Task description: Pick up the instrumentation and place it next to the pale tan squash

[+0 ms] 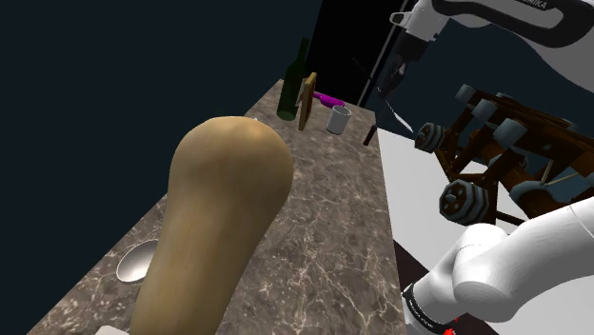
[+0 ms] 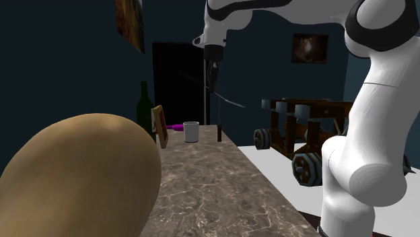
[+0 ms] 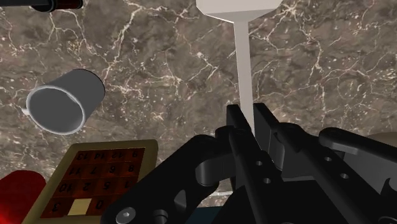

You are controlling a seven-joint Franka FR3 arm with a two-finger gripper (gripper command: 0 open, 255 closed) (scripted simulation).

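The rounded squash [image 1: 224, 219] is pale tan, the stone counter [image 1: 333, 228] brown with white veining, the glass bottle [image 1: 294, 86] dark green, the mug [image 3: 79, 89] grey, the flat-headed instrument [image 3: 243, 57] white, the two-finger gripper [image 3: 248, 114] black.

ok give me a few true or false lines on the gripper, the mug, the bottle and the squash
1. The gripper is shut on a thin white tool. True.
2. The mug lies tipped on its side. False: it stands upright on the marble counter.
3. The green bottle stands right beside the number board. True.
4. The pale tan squash sits on the floor. False: it rests on the counter, at the near end in the shoulder view, away from the mug.
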